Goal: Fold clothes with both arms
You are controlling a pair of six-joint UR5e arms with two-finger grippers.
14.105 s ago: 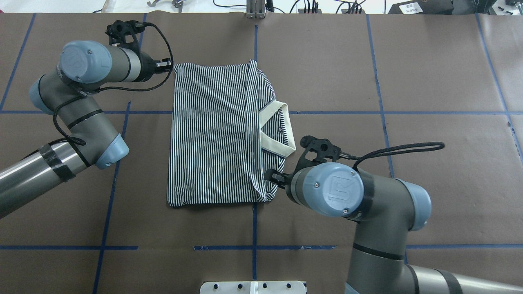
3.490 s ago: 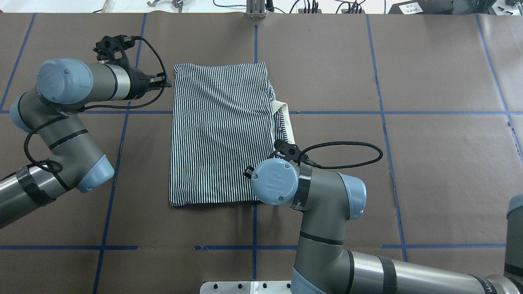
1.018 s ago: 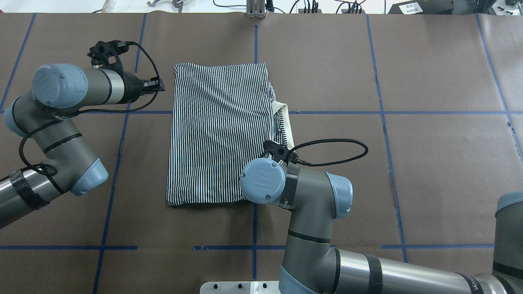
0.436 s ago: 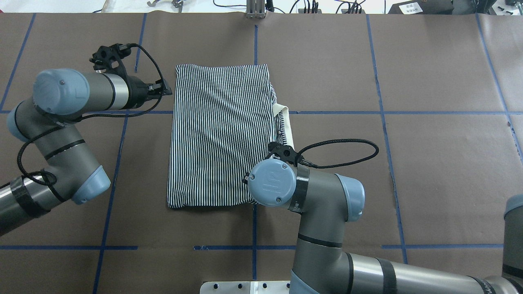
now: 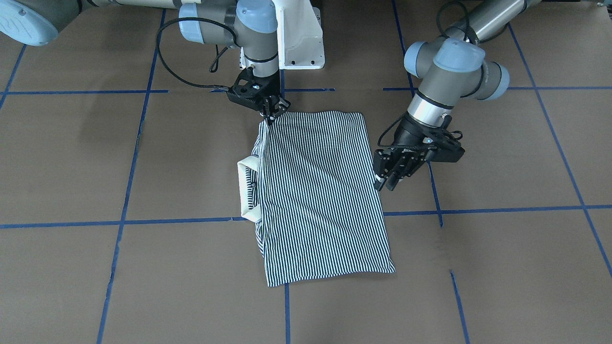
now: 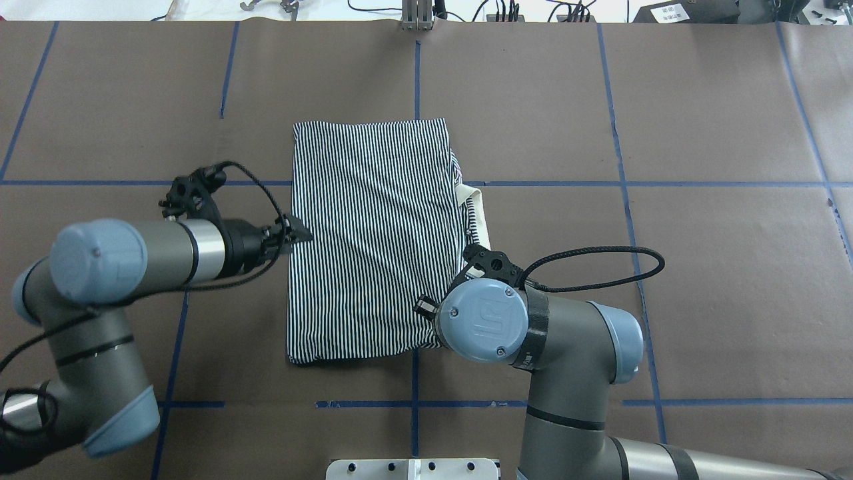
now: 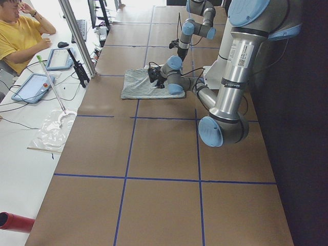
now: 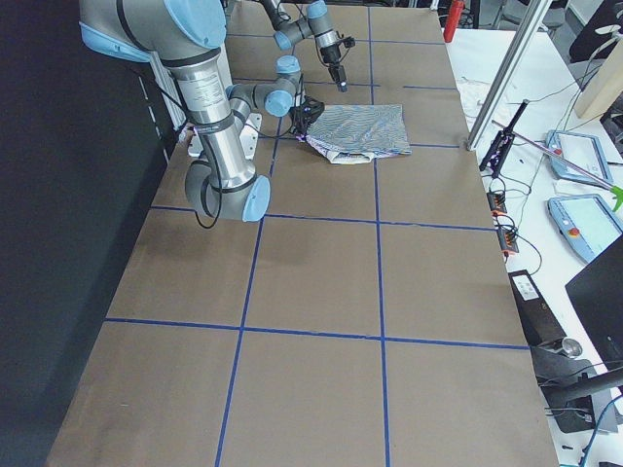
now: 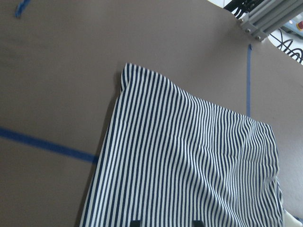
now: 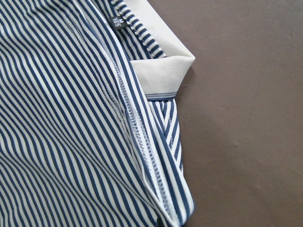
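Note:
The navy-and-white striped polo shirt [image 6: 373, 240] lies folded into a long rectangle on the brown table, and it also shows in the front-facing view [image 5: 320, 191]. Its cream collar [image 6: 476, 213] sticks out at the right edge. My left gripper [image 6: 296, 233] is open and empty at the middle of the shirt's left edge; its spread fingertips [image 9: 135, 221] show over the stripes. My right gripper [image 5: 270, 117] is shut on the shirt's near right corner and holds it slightly raised. In the overhead view the right wrist [image 6: 483, 320] hides that gripper. The right wrist view shows the collar [image 10: 161, 71] and the folded hems.
The white pedestal base [image 5: 299, 38] stands at the near table edge. Blue tape lines [image 6: 600, 183] grid the brown table cover. An aluminium post [image 6: 416, 17] and cables sit at the far edge. An operator in yellow [image 7: 20, 36] sits beyond it.
My left gripper has moved from the shirt's far left corner to the middle of its left edge. The right arm has shifted right and nearer, and the shirt has slid with it.

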